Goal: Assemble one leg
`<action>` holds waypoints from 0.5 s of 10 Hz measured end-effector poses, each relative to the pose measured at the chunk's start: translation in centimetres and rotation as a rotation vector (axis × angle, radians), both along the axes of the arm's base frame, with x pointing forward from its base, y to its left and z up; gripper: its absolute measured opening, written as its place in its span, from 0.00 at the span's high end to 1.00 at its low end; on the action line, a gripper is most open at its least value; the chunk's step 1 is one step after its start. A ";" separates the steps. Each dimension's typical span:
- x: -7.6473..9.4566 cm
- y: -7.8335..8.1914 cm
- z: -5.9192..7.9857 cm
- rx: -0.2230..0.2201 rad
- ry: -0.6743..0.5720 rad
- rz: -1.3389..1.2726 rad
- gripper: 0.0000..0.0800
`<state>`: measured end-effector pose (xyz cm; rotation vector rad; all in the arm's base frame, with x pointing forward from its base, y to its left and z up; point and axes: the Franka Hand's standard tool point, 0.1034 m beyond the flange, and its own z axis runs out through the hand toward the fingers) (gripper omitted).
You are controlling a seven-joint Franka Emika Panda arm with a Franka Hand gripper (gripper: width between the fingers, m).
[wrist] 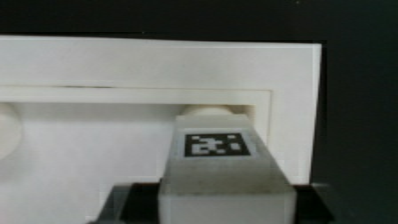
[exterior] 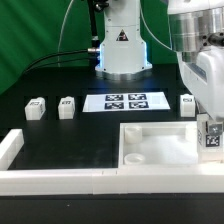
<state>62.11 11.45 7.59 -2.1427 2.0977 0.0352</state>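
We see the arm [exterior: 195,50] reaching down at the right of the scene, with its jaws pinching the leg [exterior: 212,139] from two sides. The leg is held upright at the right end of the white tray [exterior: 150,133], and its black-and-white tag faces the exterior camera. In the wrist view the leg [wrist: 217,160] fills the lower middle with its tag up, and a dark finger [wrist: 128,203] shows on either side of it. Beyond it lie the tray's raised rim [wrist: 160,65] and a round socket [wrist: 214,108] just behind the leg's tip. We cannot tell whether the leg touches the tray or hangs just above it. The tray rests on the black surface [exterior: 80,135] at the near right. The marker board [exterior: 127,101] lies farther back, near the middle, in front of the arm's base [exterior: 122,45]. Two small tagged blocks [exterior: 35,108] [exterior: 66,107] stand side by side at the left, well apart from the tray. A third block [exterior: 187,102] sits just to the right of the marker board. A low white rail [exterior: 60,180] runs along the near edge and turns up at the left corner.
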 end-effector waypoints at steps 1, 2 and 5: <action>0.0 0.0 0.0 0.000 -0.001 0.010 0.64; 0.0 0.1 0.0 -0.001 -0.004 0.032 0.56; 0.0 0.1 0.0 -0.015 -0.026 0.220 0.22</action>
